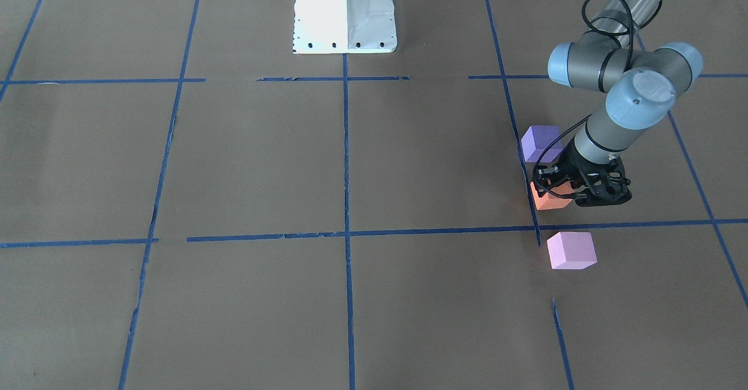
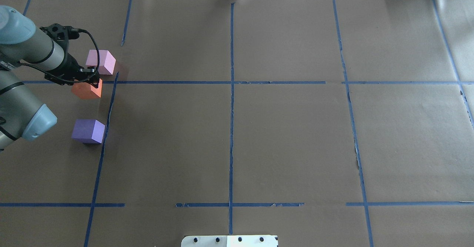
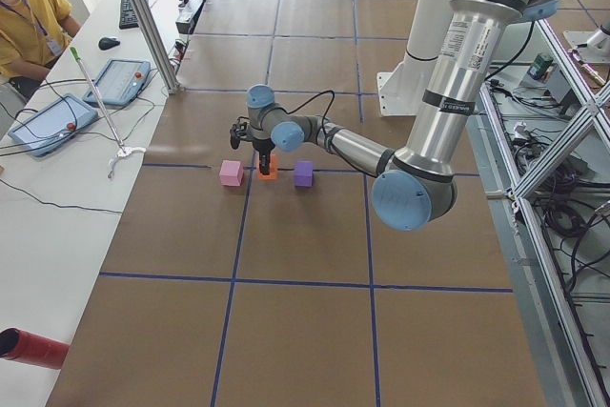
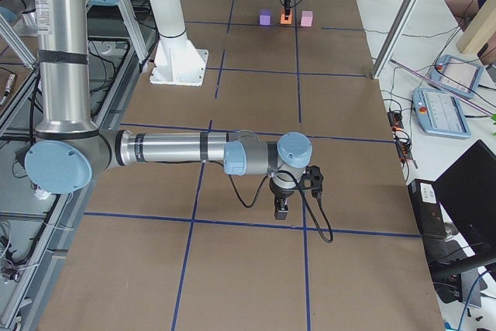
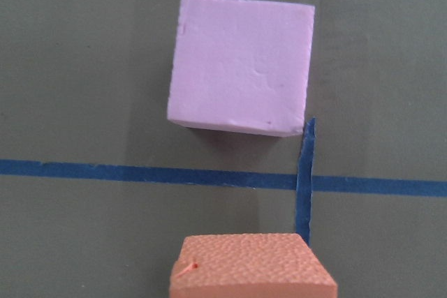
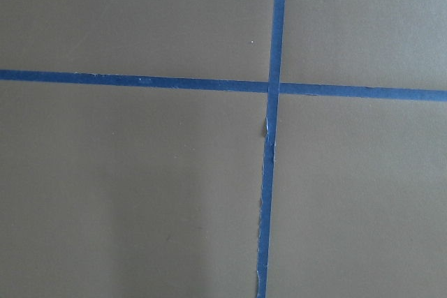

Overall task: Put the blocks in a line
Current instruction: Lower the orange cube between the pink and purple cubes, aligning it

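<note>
Three foam cubes stand near each other by a blue tape line on the robot's left side of the table. The orange block is in the middle, the dark purple block nearer the robot, the pale pink block farther out. My left gripper is straight over the orange block and shut on it, at or just above the table. The left wrist view shows the orange block at its bottom edge and the pink block beyond it. My right gripper hangs low over bare table far away; I cannot tell if it is open or shut.
Brown paper with a grid of blue tape lines covers the table. The robot's white base stands at the middle of its edge. A side table with tablets and a metal post lies beyond the far edge.
</note>
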You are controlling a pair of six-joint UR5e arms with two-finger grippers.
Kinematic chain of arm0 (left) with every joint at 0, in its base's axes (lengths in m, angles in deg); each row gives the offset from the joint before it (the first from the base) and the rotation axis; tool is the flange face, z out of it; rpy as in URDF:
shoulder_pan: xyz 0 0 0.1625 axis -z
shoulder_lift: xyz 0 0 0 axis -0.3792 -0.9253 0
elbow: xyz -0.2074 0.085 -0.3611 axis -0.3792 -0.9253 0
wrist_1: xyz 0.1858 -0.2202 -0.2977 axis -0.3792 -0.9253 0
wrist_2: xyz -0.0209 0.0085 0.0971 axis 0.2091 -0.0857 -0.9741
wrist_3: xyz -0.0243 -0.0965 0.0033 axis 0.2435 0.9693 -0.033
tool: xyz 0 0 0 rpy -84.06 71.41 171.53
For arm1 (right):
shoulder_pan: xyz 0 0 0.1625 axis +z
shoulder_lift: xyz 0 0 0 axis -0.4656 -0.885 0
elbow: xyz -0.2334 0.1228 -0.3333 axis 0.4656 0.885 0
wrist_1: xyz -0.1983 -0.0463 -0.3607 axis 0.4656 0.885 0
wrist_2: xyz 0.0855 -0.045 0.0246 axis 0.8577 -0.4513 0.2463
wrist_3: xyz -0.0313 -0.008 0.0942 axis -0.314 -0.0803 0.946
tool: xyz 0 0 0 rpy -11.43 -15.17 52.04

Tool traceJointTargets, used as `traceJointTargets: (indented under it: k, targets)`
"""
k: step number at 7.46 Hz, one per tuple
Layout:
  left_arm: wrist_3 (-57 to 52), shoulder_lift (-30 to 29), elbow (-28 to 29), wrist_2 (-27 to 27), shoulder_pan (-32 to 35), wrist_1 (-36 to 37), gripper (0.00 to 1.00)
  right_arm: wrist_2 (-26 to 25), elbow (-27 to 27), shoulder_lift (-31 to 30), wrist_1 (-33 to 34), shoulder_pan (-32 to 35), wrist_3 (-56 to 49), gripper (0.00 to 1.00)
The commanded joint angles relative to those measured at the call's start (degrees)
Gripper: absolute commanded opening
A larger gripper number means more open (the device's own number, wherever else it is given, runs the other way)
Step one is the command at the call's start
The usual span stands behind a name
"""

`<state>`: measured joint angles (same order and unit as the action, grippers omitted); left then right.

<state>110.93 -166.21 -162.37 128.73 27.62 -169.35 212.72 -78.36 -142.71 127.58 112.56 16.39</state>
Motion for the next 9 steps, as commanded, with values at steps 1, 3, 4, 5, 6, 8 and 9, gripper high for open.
traceJointTargets:
  k: [1,3,4,5,6,8,9]
  targets:
    - [-0.1,-0.1,0.4,0.0,-0.8,0.0,0.48,0.0,0.0,0.0,0.0,0.0,0.0,1.0]
    - [-0.1,0.4,0.3,0.0,-0.8,0.0,0.49,0.0,0.0,0.0,0.0,0.0,0.0,1.0]
    - [-0.2,0.8,0.3,-0.1,-0.8,0.0,0.49,0.0,0.0,0.0,0.1,0.0,0.0,1.0]
    - [-0.6,0.9,0.3,-0.2,-0.8,0.0,0.49,0.0,0.0,0.0,0.0,0.0,0.0,1.0]
    - [-1.1,0.9,0.4,-0.3,-0.8,0.0,0.49,0.0,0.0,0.0,0.1,0.0,0.0,1.0]
    - [-1.1,0.9,1.2,-0.1,-0.8,0.0,0.5,0.0,0.0,0.0,0.0,0.0,0.0,1.0]
    - [-1.1,0.8,1.2,-0.2,-0.8,0.0,0.53,0.0,0.0,0.0,0.1,0.0,0.0,1.0]
